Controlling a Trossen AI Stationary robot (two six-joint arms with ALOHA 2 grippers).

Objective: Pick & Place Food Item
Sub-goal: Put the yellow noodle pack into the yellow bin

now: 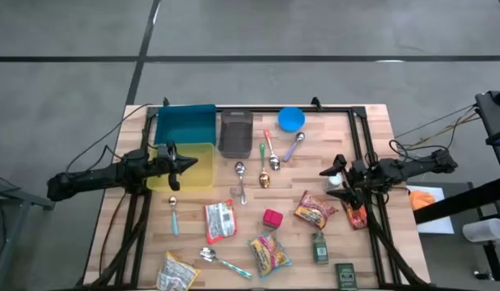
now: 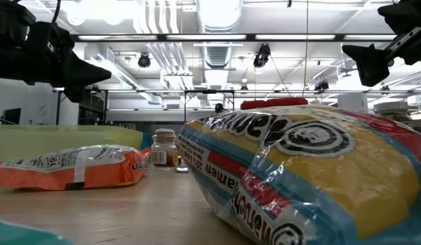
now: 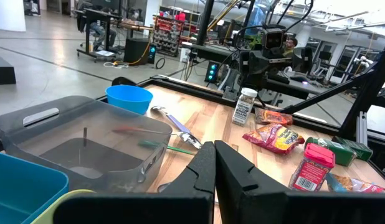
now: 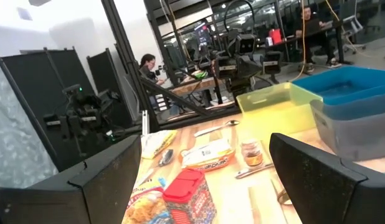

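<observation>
1. Low in the high view, nearest the camera side, lie a ramen pack, a snack bag, a green box and a dark box, all on the wooden surface.
2. Just above them, mid-frame, sit a red box, an orange-white pouch and a red-yellow noodle pack.
3. The right end effector hangs at the right-middle of the high view, its fingers spread wide with nothing between them. In the right wrist view the red box shows between the two fingers, farther off on the surface.
4. The noodle pack lies just below and left of the right end effector in the high view, apart from it; a white bottle stands just beside it.
5. The left end effector is at the left-middle of the high view, over the yellow bin, fingers clenched together on nothing, as the left wrist view shows.
6. Spoons lie in the centre between the two arms.
7. Toward the top of the high view are a blue bin, a grey bin and a blue bowl.
</observation>
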